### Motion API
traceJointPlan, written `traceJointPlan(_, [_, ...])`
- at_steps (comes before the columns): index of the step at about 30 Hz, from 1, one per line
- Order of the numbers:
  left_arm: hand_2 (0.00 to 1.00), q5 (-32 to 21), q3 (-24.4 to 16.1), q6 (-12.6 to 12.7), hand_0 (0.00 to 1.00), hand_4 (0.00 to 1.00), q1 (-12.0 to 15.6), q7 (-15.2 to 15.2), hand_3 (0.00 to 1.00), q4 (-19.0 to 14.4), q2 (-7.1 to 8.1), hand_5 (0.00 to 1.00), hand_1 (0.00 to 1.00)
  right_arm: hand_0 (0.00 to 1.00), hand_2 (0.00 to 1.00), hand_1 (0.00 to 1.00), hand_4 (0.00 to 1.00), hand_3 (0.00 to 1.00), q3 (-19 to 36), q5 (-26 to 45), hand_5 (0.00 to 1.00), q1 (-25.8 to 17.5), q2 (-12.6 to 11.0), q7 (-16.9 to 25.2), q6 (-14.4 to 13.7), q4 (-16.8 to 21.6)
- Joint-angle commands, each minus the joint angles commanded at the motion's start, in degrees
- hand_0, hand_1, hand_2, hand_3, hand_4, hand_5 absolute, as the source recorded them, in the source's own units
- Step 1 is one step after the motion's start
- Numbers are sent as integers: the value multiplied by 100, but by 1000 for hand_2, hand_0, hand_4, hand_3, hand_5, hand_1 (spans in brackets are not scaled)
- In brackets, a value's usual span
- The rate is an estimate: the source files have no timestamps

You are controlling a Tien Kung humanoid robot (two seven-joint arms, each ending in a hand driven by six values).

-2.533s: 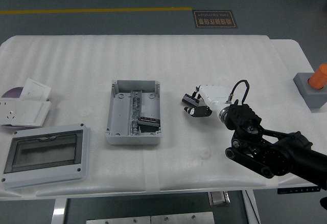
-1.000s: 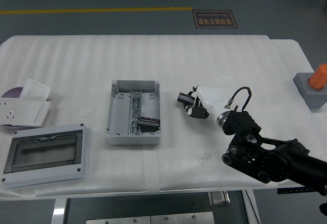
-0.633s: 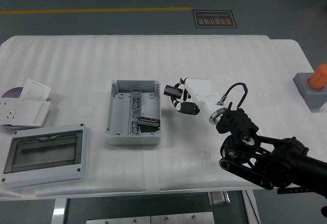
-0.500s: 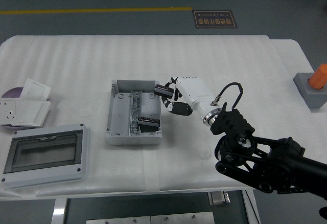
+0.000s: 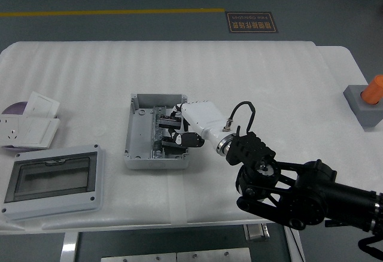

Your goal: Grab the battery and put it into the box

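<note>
The open grey box (image 5: 139,131) lies in the middle of the white table (image 5: 239,70), with a metal rail and a dark part inside. My right hand (image 5: 177,124) reaches in from the lower right and is over the box's right half. Its fingers are curled around a small black battery (image 5: 167,116), held just above the box's inside. Whether the battery touches the box floor is hidden by the hand. My left arm is out of view.
The box's lid with a clear window (image 5: 52,180) lies at the front left. White wall sockets and a purple disc (image 5: 24,125) lie at the left edge. A grey block with an orange knob (image 5: 367,98) stands at the far right.
My right hand has carried the battery leftward, from the bare table right of the box to over the box's right half. The box has not moved.
</note>
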Motion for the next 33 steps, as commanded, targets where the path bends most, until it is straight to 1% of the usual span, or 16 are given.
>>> traceJointPlan(1, [525, 9, -5, -1, 580, 666, -1, 2, 552, 0, 3, 282, 635, 821, 852, 824, 611, 903, 19, -12, 342, -16, 1, 1, -7, -1])
traceJointPlan(6, [525, 37, -21, -12, 580, 666, -12, 4, 552, 0, 6, 282, 635, 821, 852, 824, 611, 903, 117, -62, 342, -80, -13, 8, -67, 29])
traceJointPlan(7, [524, 43, -24, -15, 580, 668, -15, 2, 550, 0, 7, 268, 634, 857, 873, 854, 634, 917, 136, -60, 355, -92, -19, 12, -80, 40])
traceJointPlan(11, [524, 53, -35, -19, 580, 668, -23, -6, 550, 0, 5, 268, 634, 857, 873, 854, 634, 917, 326, -74, 355, -192, -67, 26, -121, 98])
traceJointPlan(12, [524, 55, -37, -19, 580, 668, -21, -5, 550, 0, 4, 268, 634, 857, 873, 854, 634, 917, 415, -48, 355, -231, -95, 39, -139, 123])
traceJointPlan(13, [523, 48, -31, -20, 580, 673, -18, -7, 549, 0, 3, 250, 634, 865, 867, 853, 651, 915, 510, -12, 375, -271, -128, 56, -160, 147])
traceJointPlan(16, [523, 42, -31, -18, 580, 673, -8, -6, 549, 0, 3, 250, 634, 865, 867, 853, 651, 915, 861, 191, 375, -418, -272, 161, -268, 160])
traceJointPlan(18, [523, 40, -35, -15, 580, 673, -5, -6, 549, 0, 2, 250, 634, 865, 867, 853, 651, 915, 1105, 423, 375, -524, -375, 251, -345, 91])
traceJointPlan(21, [522, 23, -29, -13, 580, 674, 1, -6, 548, 0, -3, 238, 635, 858, 850, 836, 650, 900, 1507, 706, 375, -714, -551, 363, -445, -113])
traceJointPlan(24, [522, -17, 2, -12, 580, 674, 12, -8, 548, 0, -4, 238, 635, 858, 850, 836, 650, 900, 1928, 735, 375, -929, -742, 435, -512, -257])
traceJointPlan(25, [522, -31, 13, -10, 580, 673, 19, -7, 548, 0, -4, 230, 633, 826, 802, 799, 647, 865, 2092, 724, 375, -1024, -817, 465, -537, -289])
traceJointPlan(27, [522, -54, 33, -9, 580, 673, 31, -4, 548, 0, -5, 230, 633, 826, 802, 799, 647, 865, 2376, 714, 375, -1186, -921, 538, -586, -322])
traceJointPlan(29, [522, -80, 54, -9, 580, 673, 43, -5, 548, 0, -6, 230, 633, 826, 802, 799, 647, 865, 2626, 736, 375, -1341, -991, 643, -638, -339])
traceJointPlan(30, [522, -91, 66, -9, 580, 673, 50, -6, 548, 0, -8, 230, 633, 826, 802, 799, 647, 865, 2784, 757, 375, -1447, -1027, 748, -695, -342])
traceJointPlan(31, [521, -102, 78, -9, 580, 678, 57, -7, 547, 0, -11, 218, 634, 808, 792, 786, 644, 841, 2908, 759, 374, -1525, -1053, 832, -735, -340])
traceJointPlan(33, [521, -108, 95, -11, 580, 678, 74, -1, 547, 0, -23, 218, 634, 808, 792, 786, 644, 841, 3182, 740, 374, -1711, -1119, 1048, -823, -309])
